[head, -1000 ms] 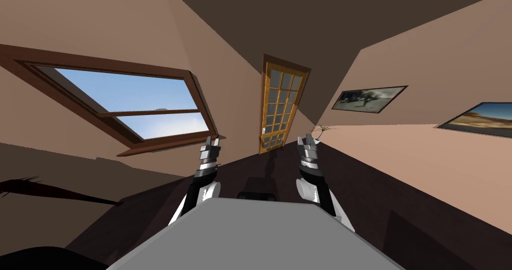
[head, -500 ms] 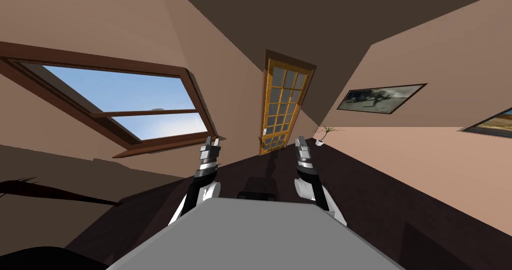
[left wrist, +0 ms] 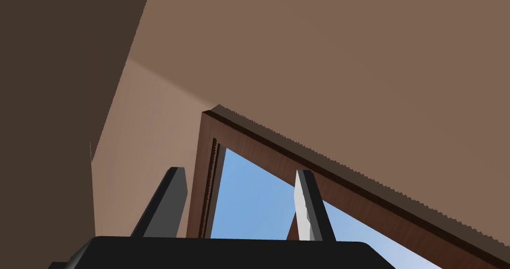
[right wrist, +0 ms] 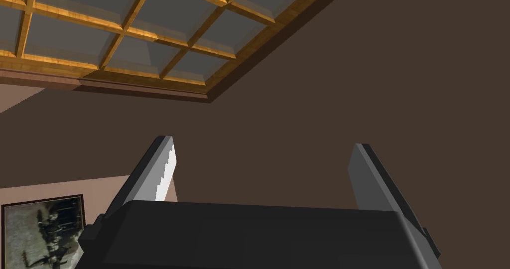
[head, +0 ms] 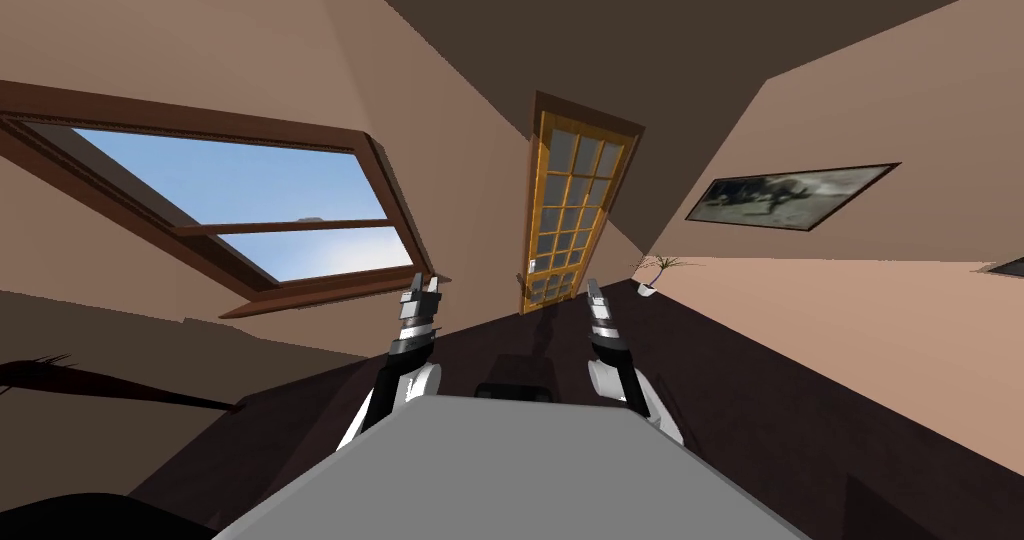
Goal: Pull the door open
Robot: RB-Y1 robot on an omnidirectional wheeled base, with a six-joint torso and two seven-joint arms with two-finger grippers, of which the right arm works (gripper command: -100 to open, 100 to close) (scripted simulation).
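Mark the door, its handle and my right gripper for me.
door (head: 574, 207): head view, middle of its glazed grid.
handle (head: 532, 265): head view, small white fitting low on the door's edge.
right gripper (right wrist: 264, 149): right wrist view, midway between its open fingertips.

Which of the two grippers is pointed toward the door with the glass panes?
The right gripper: beyond its open fingers lie the door's wood-gridded panes. The left gripper faces the window with blue sky instead.
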